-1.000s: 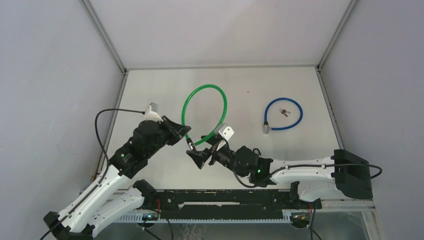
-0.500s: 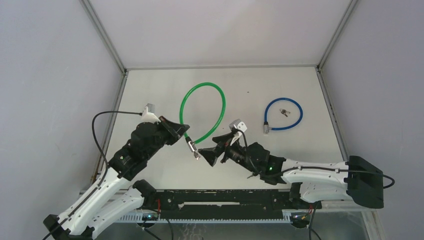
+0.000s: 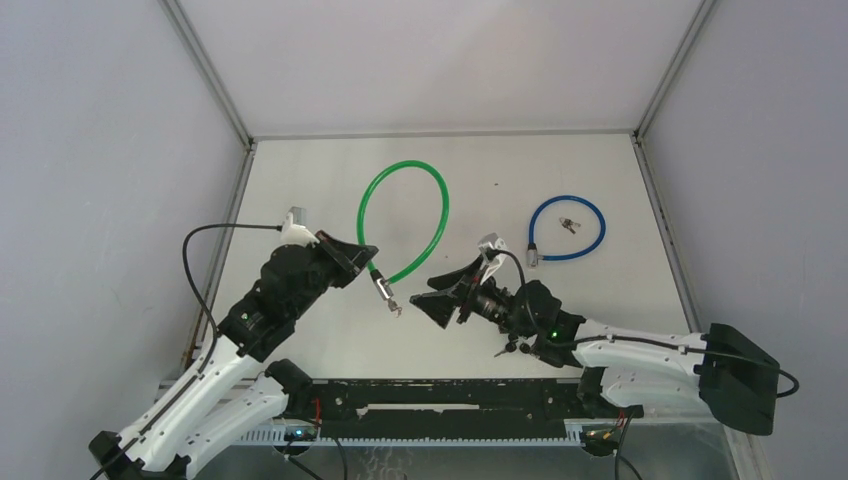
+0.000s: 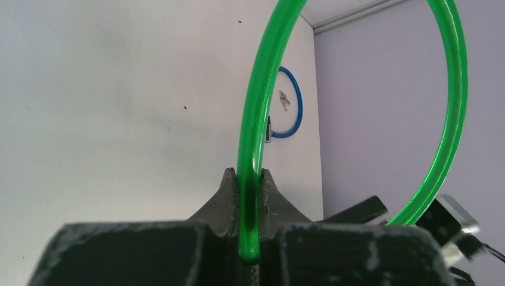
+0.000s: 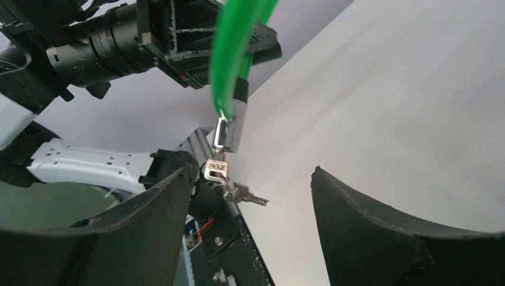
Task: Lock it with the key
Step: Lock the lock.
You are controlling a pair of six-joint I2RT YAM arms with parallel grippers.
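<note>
Two claws face each other high over the desk (image 3: 300,180). The left claw (image 3: 362,257) is clamped tight on the green cable lock (image 3: 403,166), close to its metal end (image 5: 225,132) (the left wrist view shows the cable pinched between both fingers (image 4: 221,196)). The right claw (image 3: 432,300) gapes wide, holding nothing, just beside that end. Its wrist view shows what the top view barely does: keys (image 5: 229,182) dangling under the metal end, between the parted jaws and touching neither. Well apart to the right lies a blue cable lock (image 3: 567,198) with small keys (image 3: 569,225) inside its loop.
</note>
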